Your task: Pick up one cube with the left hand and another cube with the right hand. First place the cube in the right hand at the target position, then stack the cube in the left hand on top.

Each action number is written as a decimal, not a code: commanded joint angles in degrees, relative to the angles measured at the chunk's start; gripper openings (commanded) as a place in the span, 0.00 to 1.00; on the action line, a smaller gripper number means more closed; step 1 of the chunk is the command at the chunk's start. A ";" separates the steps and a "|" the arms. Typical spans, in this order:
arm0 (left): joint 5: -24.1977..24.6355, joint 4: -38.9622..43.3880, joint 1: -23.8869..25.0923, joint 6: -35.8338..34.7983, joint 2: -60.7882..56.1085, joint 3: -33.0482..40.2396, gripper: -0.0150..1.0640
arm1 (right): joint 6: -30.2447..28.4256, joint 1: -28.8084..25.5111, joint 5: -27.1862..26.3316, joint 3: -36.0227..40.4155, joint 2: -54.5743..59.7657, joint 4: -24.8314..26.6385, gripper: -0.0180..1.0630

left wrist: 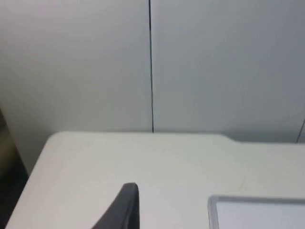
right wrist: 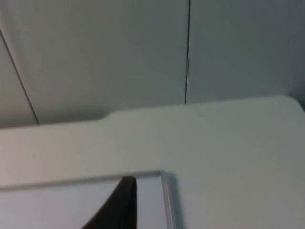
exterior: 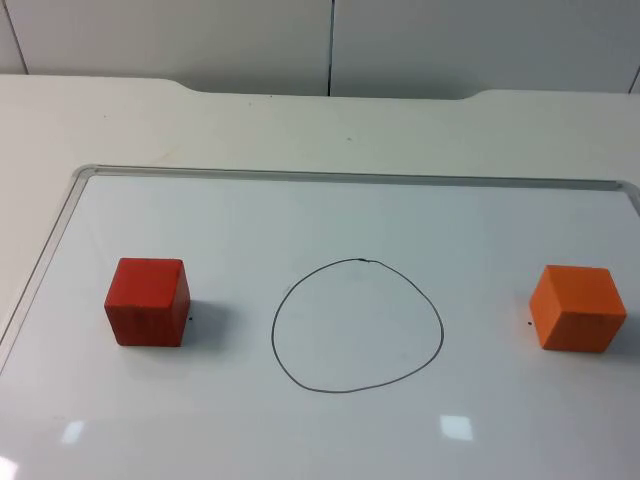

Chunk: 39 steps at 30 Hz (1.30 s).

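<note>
A flat white board with a thin silver metal frame [exterior: 300, 176] lies on the white counter [exterior: 300, 125], which ends at a grey partition wall [exterior: 200, 40].

On the board's left part sits a red wooden cube [exterior: 148, 300], flat on one face and turned slightly, so its top and one shaded, faintly grained side show. It throws a soft shadow toward the board's middle.

Between the two cubes and well apart from both is a thin black hand-drawn circle [exterior: 357, 325], a little uneven, with a small overlap of the pen line at its far side.

On the board's right part, near the frame, sits an orange wooden cube [exterior: 577, 307], lighter in colour than the red one, with its top and a front face showing. It also rests flat on the board.

The left tool [left wrist: 125, 210] hangs above the bare counter just beside a corner of the board's frame; one black fingertip shows, and I cannot tell whether the tool is apart or together. The right tool [right wrist: 119, 205] hangs over another corner of the board, again with one black fingertip showing, and its state cannot be told either.
</note>
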 commanded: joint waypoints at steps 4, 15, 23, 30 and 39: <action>-4.13 1.64 -0.37 -0.57 9.62 -9.32 0.99 | 0.28 -0.40 -5.73 -9.33 9.77 -0.45 0.99; -7.64 2.09 -0.37 -4.09 31.90 -14.67 0.99 | 0.16 -0.40 -7.56 -16.37 31.59 0.74 0.99; -10.06 -1.00 -0.37 -5.10 39.06 -7.81 0.99 | 0.16 -0.16 -14.22 -2.48 37.75 4.07 0.99; -12.57 -8.04 -0.51 -5.10 42.47 3.84 0.99 | 3.20 8.21 -19.36 10.18 42.84 3.55 0.99; -14.04 -6.33 -10.40 -7.66 45.93 8.46 0.99 | 9.12 17.74 -24.30 11.28 52.09 3.32 0.99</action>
